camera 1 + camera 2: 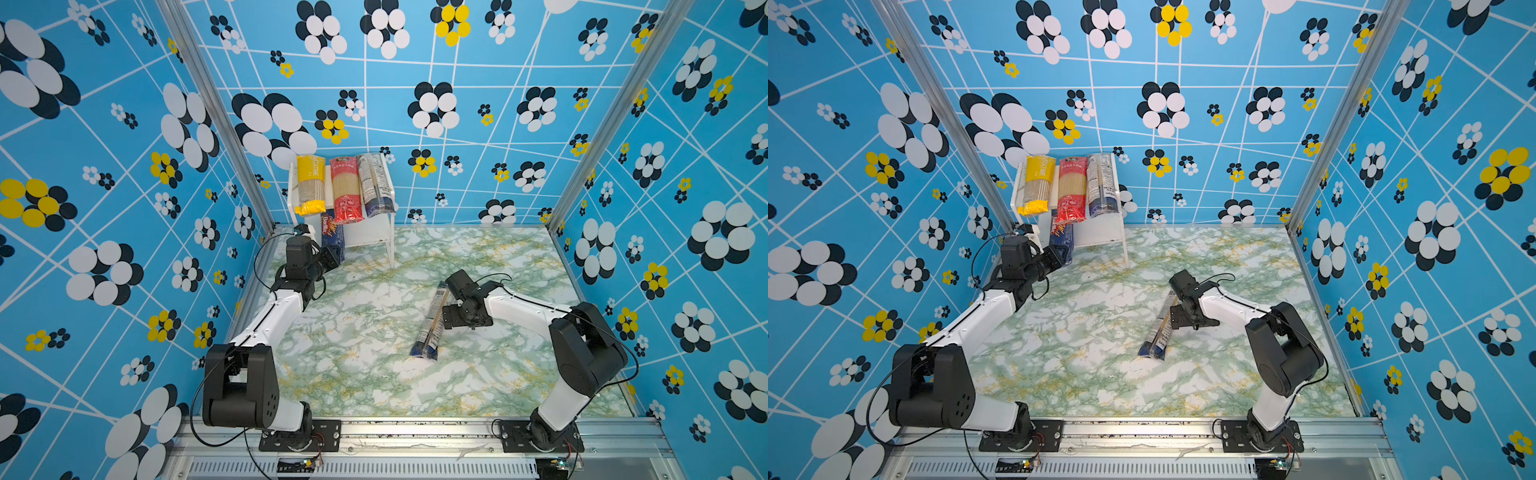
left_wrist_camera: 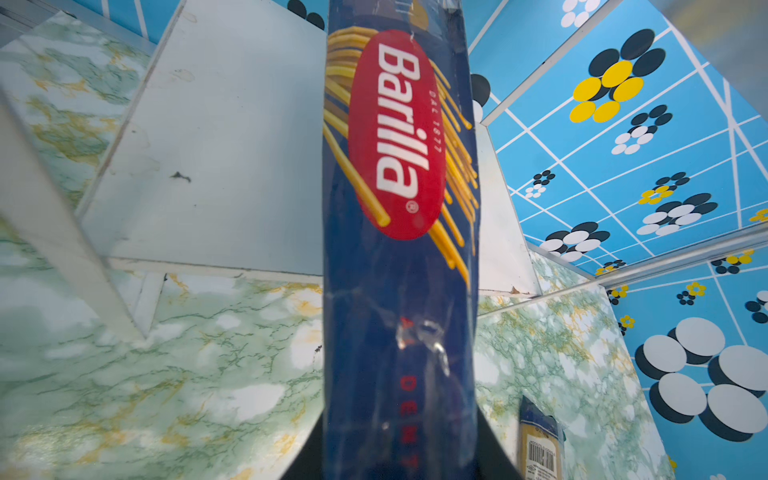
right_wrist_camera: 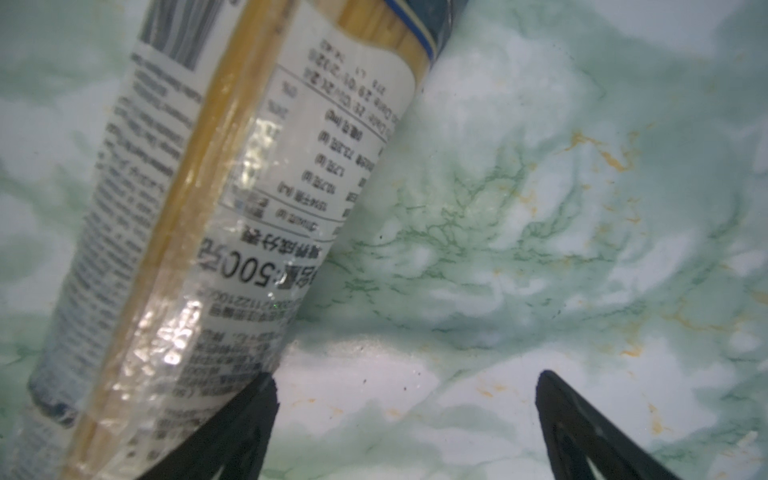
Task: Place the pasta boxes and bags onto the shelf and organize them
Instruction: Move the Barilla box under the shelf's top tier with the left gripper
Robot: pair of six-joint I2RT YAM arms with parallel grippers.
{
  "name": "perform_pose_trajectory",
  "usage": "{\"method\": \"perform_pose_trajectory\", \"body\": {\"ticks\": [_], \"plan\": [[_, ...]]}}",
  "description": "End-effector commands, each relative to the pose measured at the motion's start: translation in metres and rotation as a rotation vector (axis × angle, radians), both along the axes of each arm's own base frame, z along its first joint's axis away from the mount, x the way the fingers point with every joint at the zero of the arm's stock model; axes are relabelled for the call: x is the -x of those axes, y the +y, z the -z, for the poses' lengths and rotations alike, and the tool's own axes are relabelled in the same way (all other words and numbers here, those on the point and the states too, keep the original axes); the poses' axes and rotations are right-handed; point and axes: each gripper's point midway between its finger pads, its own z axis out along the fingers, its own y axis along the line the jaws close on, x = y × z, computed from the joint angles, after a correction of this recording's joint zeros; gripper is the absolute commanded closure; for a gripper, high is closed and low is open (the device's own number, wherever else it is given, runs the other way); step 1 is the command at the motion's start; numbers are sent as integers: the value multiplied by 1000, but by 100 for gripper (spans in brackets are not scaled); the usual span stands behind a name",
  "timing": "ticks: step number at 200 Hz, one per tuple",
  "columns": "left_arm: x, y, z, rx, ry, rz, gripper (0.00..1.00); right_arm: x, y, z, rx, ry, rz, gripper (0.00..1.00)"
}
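My left gripper [image 1: 331, 254] reaches far, pinching the Barilla box [image 2: 399, 208] at the shelf [image 1: 374, 233]. My right gripper [image 3: 407, 378] hangs low, spread beside the clear bag [image 1: 430, 326] on the marbled table [image 1: 365, 374].

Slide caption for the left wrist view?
Left end effector grips the Barilla box, its far end over a shelf board.

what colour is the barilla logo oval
Red logo oval with white lettering; clearest in left wrist view.

2 top views overhead, sharing table [image 1: 357, 374] — wrist views close-up.
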Motion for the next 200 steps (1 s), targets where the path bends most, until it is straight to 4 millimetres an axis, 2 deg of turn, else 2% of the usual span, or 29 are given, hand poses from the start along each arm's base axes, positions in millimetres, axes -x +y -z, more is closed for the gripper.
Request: {"method": "perform_pose_trajectory", "body": {"ticks": [1, 200], "plan": [[-10, 3, -99, -45, -305, -20, 100, -1, -3, -4, 2, -16, 2, 1], [-15, -3, -94, -163, -282, -79, 99, 0, -3, 1, 0, -8, -2, 1]]}}
